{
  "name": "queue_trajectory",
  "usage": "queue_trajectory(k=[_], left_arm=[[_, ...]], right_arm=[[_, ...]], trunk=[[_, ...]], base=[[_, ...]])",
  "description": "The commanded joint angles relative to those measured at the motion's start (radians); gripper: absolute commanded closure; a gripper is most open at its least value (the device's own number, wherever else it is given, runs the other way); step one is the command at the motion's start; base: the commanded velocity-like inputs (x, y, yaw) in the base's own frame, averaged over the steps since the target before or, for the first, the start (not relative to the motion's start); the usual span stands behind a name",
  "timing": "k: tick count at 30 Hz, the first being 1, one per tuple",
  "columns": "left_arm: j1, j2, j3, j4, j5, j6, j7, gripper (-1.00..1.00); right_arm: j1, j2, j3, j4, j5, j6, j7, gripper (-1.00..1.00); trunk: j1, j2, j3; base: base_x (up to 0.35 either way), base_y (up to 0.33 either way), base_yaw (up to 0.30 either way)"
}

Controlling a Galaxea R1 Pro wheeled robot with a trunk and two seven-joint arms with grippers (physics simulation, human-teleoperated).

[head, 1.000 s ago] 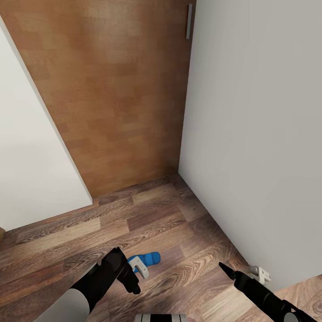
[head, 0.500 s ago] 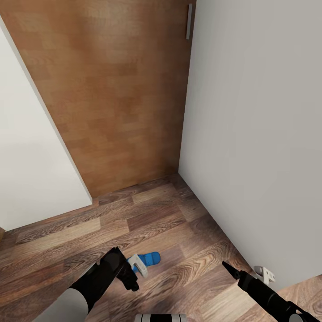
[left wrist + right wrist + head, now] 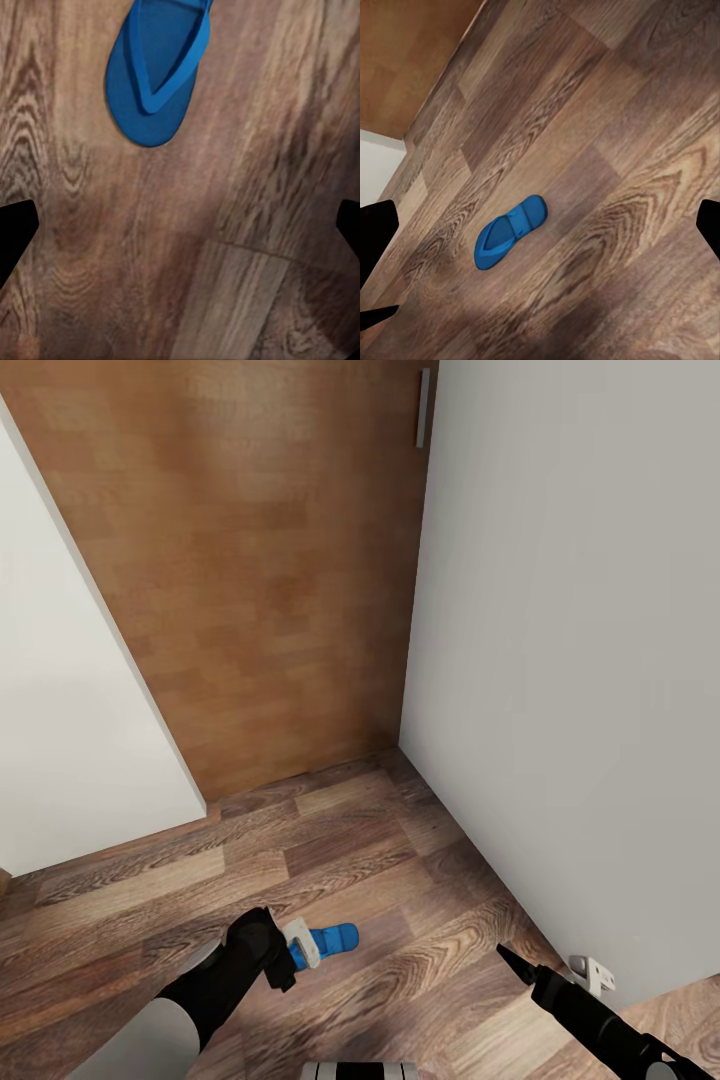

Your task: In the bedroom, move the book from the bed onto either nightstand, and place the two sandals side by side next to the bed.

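A bright-blue flip-flop sandal with a thong strap (image 3: pixel 155 71) is seen lying flat on the brown wood-plank floor (image 3: pixel 400 880), well out from the corner formed by a brown wooden door (image 3: pixel 250 580) and a white wall (image 3: pixel 580 660). The black left hand (image 3: pixel 272 957) is held just above it, fingers spread wide, nothing gripped. The black right hand (image 3: pixel 512 964) is poised well apart near the wall, fingers likewise spread.
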Motion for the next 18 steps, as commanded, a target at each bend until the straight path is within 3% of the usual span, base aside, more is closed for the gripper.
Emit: queue_trajectory(k=[1, 18], left_arm=[[-0.001, 0.000, -0.001, -0.001, -0.013, 0.002, -0.009, -1.00], [-0.001, -0.003, -0.003, -0.001, -0.035, 0.001, -0.009, -1.00]], right_arm=[[-0.001, 0.000, -0.001, 0.000, -0.005, 0.007, 0.001, -1.00], [-0.001, 0.001, -0.001, 0.003, -0.005, 0.006, 0.000, -1.00]], trunk=[[0.000, 0.000, -0.001], [0.000, 0.000, -0.001]], base=[[0.000, 0.000, 0.000], [0.018, 0.000, 0.000]])
